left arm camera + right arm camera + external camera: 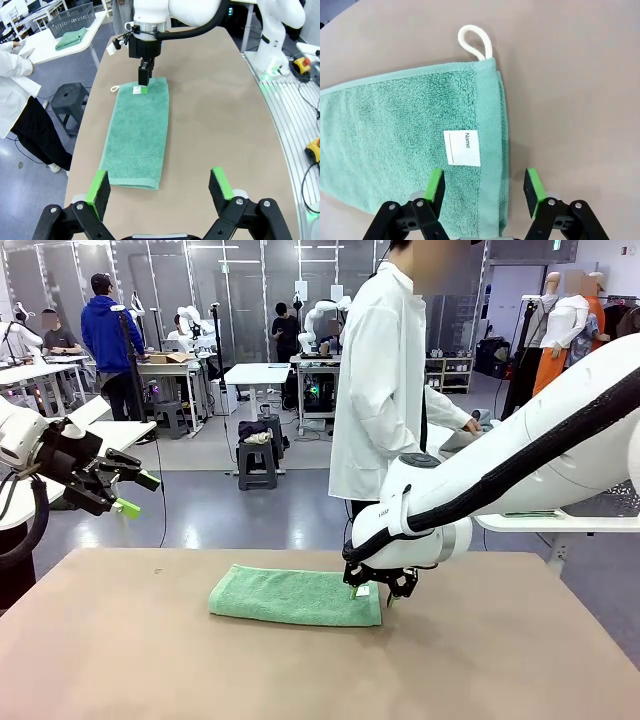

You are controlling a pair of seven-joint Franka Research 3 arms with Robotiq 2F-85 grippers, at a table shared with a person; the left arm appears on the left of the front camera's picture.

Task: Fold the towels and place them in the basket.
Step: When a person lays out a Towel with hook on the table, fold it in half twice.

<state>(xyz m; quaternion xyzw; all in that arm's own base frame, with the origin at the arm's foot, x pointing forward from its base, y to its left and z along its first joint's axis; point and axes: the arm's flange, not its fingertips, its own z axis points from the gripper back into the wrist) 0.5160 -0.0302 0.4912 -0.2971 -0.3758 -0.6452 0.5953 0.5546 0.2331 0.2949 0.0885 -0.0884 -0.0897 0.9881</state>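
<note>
A mint green towel lies folded into a long strip on the brown table, a white name label and cord loop at its end. My right gripper hangs open just over that end, its green pads astride the hemmed edge; the left wrist view shows it at the strip's far end. My left gripper is open, raised off the table's left side, looking down the towel. The dark grey basket stands on a white side table. The blue-grey towel is by the hands of the person in white.
A folded green cloth lies in front of the basket on the side table. A person in a white coat stands at the table's far side, turned towards that side table. A dark stool stands on the floor beside the table.
</note>
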